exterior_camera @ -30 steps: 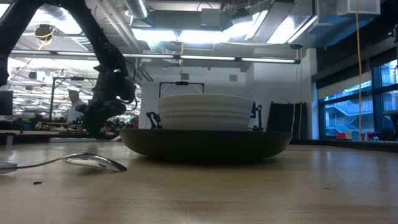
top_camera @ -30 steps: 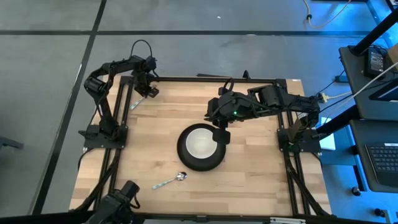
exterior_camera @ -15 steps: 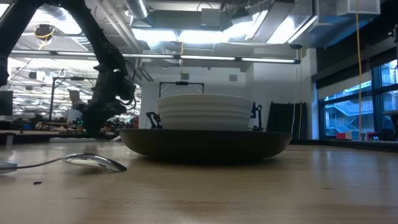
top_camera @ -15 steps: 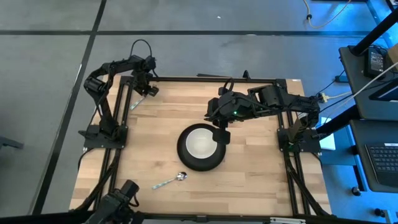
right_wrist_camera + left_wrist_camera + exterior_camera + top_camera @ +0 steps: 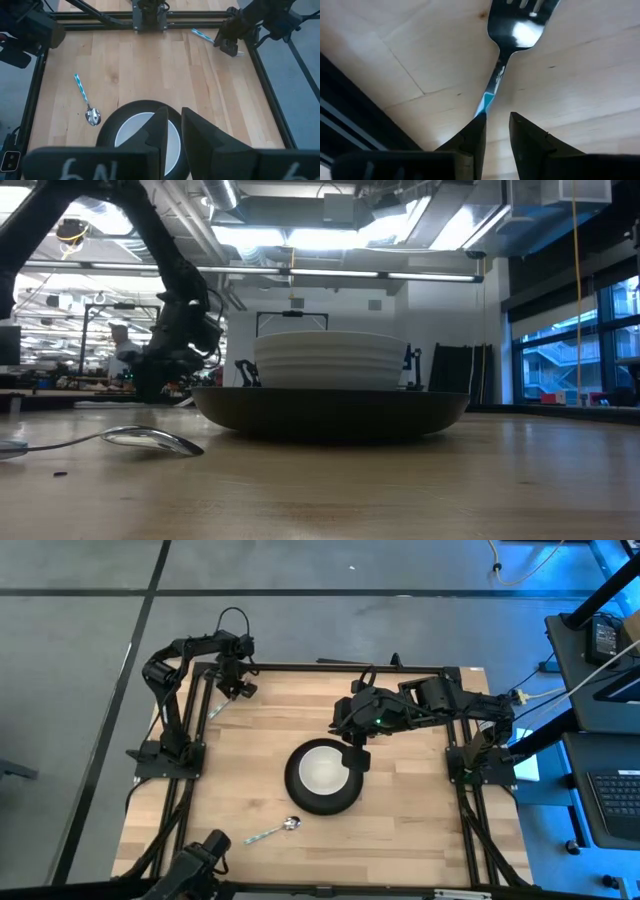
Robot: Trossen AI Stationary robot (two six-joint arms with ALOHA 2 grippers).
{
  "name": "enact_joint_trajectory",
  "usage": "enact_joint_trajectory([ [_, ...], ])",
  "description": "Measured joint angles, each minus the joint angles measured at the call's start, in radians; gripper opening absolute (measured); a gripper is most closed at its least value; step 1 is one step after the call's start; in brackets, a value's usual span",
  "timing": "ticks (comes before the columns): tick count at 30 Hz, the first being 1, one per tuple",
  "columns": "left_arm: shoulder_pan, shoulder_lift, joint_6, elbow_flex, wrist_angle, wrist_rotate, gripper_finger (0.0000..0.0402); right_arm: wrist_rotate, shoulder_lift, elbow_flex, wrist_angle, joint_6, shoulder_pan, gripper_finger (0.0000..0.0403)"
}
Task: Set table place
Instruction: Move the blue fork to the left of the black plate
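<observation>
The table [image 5: 400, 810], a broad top of pale wood planks in a thin black frame, fills the middle of the high view. A white bowl [image 5: 322, 770] sits on a black plate [image 5: 298, 795] at its centre; a spoon [image 5: 273, 831] lies near the front edge. The left gripper [image 5: 238, 687] hovers over a blue-handled fork [image 5: 507, 45] at the far left corner, jaws slightly apart, touching nothing. The right gripper [image 5: 355, 755] hangs high above the table, jaws narrowly apart, empty.
</observation>
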Motion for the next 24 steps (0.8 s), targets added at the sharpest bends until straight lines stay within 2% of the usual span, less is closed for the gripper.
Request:
enact_joint_trajectory([
  [4, -0.019, -0.013, 0.076, -0.001, -0.001, -0.040, 0.0081, 0.000, 0.000, 0.000, 0.000, -0.002, 0.000, 0.0058],
  [7, -0.031, -0.033, 0.098, 0.000, -0.016, -0.130, 0.0081, 0.000, 0.000, 0.000, 0.000, -0.003, 0.000, 0.0058],
  [9, -0.031, -0.046, 0.108, -0.001, -0.030, -0.152, 0.0081, 0.000, 0.000, 0.000, 0.000, -0.004, 0.000, 0.0058],
  [13, -0.024, -0.049, 0.105, -0.001, -0.030, -0.149, 0.0081, 0.000, 0.000, 0.000, 0.000, -0.027, 0.000, 0.0058],
  [17, -0.007, -0.048, 0.105, -0.001, -0.006, -0.058, 0.0081, 0.000, 0.000, 0.000, 0.000, -0.026, 0.000, 0.0058],
  [24, 0.006, -0.048, 0.104, -0.001, 0.003, -0.074, 0.0081, 0.001, 0.000, 0.000, 0.000, -0.018, 0.000, 0.0058],
])
